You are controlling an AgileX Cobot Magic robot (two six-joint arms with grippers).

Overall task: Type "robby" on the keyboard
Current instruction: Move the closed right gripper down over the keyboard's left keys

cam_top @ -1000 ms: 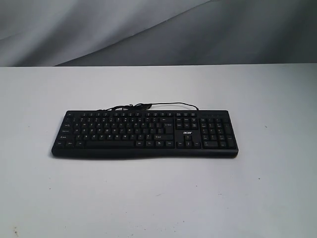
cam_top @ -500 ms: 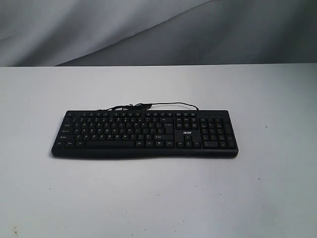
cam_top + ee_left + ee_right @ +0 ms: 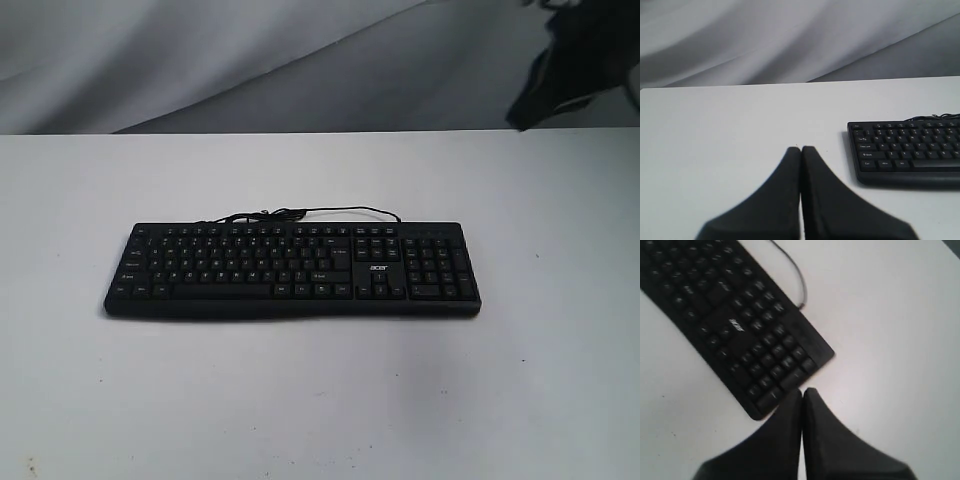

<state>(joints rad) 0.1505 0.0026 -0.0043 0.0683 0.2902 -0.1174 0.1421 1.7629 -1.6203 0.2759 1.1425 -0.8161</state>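
The black keyboard lies flat in the middle of the white table, white legends on its keys and an "acer" logo near the number pad. Its thin black cable loops behind it. A blurred dark part of my right arm shows high at the upper right of the exterior view. In the right wrist view my right gripper is shut and empty, hovering above the keyboard at its number-pad corner. My left gripper is shut and empty over bare table, short of the keyboard end with the Ctrl key.
The white table stretches wide around the keyboard. A grey draped cloth hangs behind the table's far edge.
A blurred part of my right arm has come into the upper right corner of the exterior view; it was absent in both earlier frames. The keyboard has not moved.
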